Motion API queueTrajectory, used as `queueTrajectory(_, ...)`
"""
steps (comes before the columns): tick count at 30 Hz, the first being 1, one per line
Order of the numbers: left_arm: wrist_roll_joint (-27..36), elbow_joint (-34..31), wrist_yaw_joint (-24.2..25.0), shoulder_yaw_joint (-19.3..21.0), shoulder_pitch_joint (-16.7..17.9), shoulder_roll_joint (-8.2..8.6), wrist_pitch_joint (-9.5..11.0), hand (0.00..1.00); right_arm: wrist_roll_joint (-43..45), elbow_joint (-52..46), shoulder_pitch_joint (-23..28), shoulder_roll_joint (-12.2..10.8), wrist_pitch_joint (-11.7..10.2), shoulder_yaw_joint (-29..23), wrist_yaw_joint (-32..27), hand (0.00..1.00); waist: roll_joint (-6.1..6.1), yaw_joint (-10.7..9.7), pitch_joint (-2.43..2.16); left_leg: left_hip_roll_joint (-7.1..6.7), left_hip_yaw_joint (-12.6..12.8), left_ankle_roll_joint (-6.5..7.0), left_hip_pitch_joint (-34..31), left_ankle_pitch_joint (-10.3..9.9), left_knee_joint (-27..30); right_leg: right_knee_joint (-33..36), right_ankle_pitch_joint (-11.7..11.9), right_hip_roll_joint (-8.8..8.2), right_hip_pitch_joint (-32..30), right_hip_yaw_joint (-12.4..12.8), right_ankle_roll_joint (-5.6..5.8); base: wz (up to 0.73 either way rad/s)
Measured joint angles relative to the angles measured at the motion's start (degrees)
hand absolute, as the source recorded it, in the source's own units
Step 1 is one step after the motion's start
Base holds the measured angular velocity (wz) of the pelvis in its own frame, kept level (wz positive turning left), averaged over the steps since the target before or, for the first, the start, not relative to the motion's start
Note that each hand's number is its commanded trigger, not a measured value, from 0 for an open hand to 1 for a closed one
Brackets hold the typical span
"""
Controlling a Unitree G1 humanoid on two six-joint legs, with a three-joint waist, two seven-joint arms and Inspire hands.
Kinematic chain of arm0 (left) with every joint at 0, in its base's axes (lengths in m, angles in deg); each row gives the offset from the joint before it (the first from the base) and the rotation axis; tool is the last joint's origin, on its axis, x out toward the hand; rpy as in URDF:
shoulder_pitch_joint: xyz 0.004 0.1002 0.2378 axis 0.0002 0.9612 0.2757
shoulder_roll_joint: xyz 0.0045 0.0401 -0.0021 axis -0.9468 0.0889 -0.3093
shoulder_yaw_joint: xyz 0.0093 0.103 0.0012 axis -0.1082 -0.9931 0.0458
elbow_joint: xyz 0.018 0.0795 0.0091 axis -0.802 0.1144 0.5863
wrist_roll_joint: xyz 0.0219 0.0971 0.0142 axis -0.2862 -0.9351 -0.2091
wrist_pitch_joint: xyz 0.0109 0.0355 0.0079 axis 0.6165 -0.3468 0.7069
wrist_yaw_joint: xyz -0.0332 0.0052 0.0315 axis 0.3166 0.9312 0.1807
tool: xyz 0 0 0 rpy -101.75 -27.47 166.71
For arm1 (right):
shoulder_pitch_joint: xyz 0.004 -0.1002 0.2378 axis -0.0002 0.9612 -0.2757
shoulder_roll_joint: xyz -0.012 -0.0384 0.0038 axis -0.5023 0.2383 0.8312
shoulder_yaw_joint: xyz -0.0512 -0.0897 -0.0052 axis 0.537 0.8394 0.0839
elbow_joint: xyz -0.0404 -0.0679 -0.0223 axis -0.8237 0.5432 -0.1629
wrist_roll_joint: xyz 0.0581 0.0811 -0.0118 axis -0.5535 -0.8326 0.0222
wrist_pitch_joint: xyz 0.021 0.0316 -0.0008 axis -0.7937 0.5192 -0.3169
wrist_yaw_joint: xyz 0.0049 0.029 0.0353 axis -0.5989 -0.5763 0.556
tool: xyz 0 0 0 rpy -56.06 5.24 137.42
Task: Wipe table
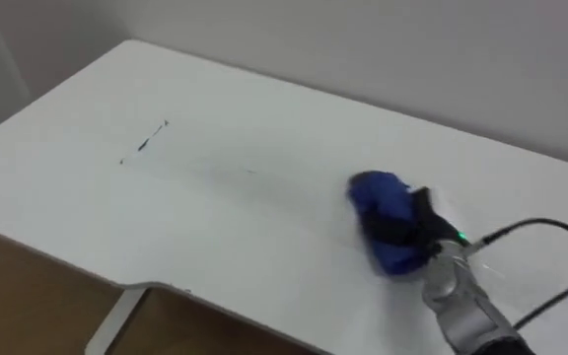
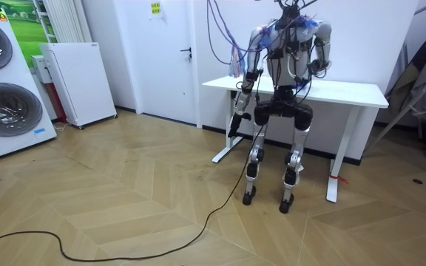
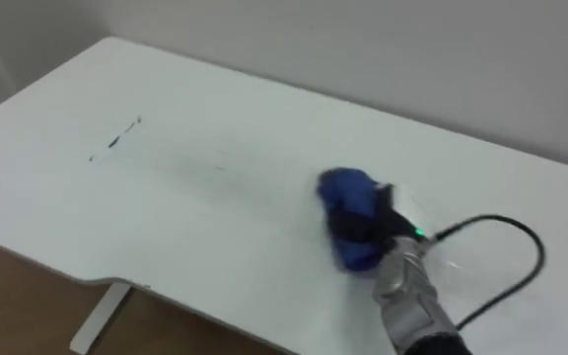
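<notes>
Blue cloth [image 1: 381, 205] lies bunched on the white table [image 1: 215, 212], right of the middle, with my right hand [image 1: 414, 227] clenched over it. Soft and light, it should slide easily, so I would grip the bunched top while sweeping toward the dark mark [image 1: 146, 141].

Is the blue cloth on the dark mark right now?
No, the blue cloth in the right hand sits well right of the dark mark on the table.
</notes>
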Motion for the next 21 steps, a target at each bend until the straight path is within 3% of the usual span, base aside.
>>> queueTrajectory(3, 0.2, -1.4, 0.0, 0.3, 3.0, -0.57, -1.1, 0.00, 0.1, 0.0, 0.8, 1.5, -1.8, -0.5, -0.3, 1.00, -0.12, -0.6, -0.09, -0.67, -1.1, 0.25, -0.2, 0.2, 0.0, -0.6, -0.2, -0.75, 1.2, -1.9, 0.34, 0.53)
queueTrajectory(5, 0.1, -2.1, 0.0, 1.5, 4.4, -0.71, -1.1, 0.00, 2.5, 1.9, 3.2, 3.2, -4.3, -2.8, -1.9, 1.00, -0.49, -2.7, -0.20, -0.97, -1.2, 0.42, -0.2, 0.3, 0.0, -0.8, -0.2, -1.11, 2.3, -2.2, 0.38, 0.64)
queueTrajectory(7, -0.6, -2.2, 0.0, 3.1, 5.1, -0.98, 0.0, 0.00, 3.7, 4.2, 8.5, 7.6, -8.4, -8.3, -5.1, 1.00, -1.04, -4.5, -0.34, -1.48, -0.3, 0.82, 0.3, 0.5, -0.1, -0.5, -0.4, -1.76, 3.3, -1.9, 0.71, 0.52)
queueTrajectory(8, -0.9, -2.2, 0.0, 3.6, 5.2, -1.11, 0.4, 0.00, 3.7, 4.2, 10.4, 8.3, -9.3, -10.1, -5.9, 1.00, -1.22, -4.6, -0.34, -1.59, 0.0, 0.83, 0.6, 0.5, -0.1, -0.6, -0.4, -1.91, 3.7, -1.9, 0.72, 0.14)
queueTrajectory(10, -1.2, -2.1, 0.0, 4.7, 6.3, -2.31, 0.5, 0.00, 2.4, 4.2, 16.7, 9.4, -11.3, -15.4, -8.8, 1.00, -1.98, -5.5, -0.80, -1.95, 0.9, 0.83, 2.0, 0.5, -0.1, -0.7, -0.5, -2.32, 4.9, -1.8, 0.80, -0.12)
queueTrajectory(13, -1.4, -2.0, 0.0, 6.9, 6.1, -3.36, 1.1, 0.00, 1.6, 7.6, 19.6, 9.8, -12.3, -20.5, -10.5, 1.00, -2.50, -7.5, -0.89, -2.10, 2.2, 0.83, 3.5, 0.5, -0.5, -0.6, -0.3, -2.57, 6.3, -1.5, 1.03, -0.13)
queueTrajectory(17, -1.3, -0.8, -0.7, 7.1, 4.0, -3.52, 2.3, 0.00, -0.1, 10.4, 19.5, 10.4, -12.1, -21.0, -11.3, 1.00, -2.39, -7.6, -0.98, -2.14, 3.8, 1.28, 4.6, 0.2, -0.5, -0.7, -0.3, -2.71, 6.8, -0.3, 1.28, -0.29)
queueTrajectory(21, -0.6, -0.1, -2.2, 4.7, 2.4, -2.29, 2.6, 0.00, -0.5, 10.4, 17.0, 9.6, -8.9, -18.4, -11.9, 1.00, -1.15, -6.8, -1.11, -1.67, 4.7, 2.26, 5.4, -1.2, -0.8, -0.8, -0.7, -2.17, 6.6, 0.6, 1.93, -0.31)
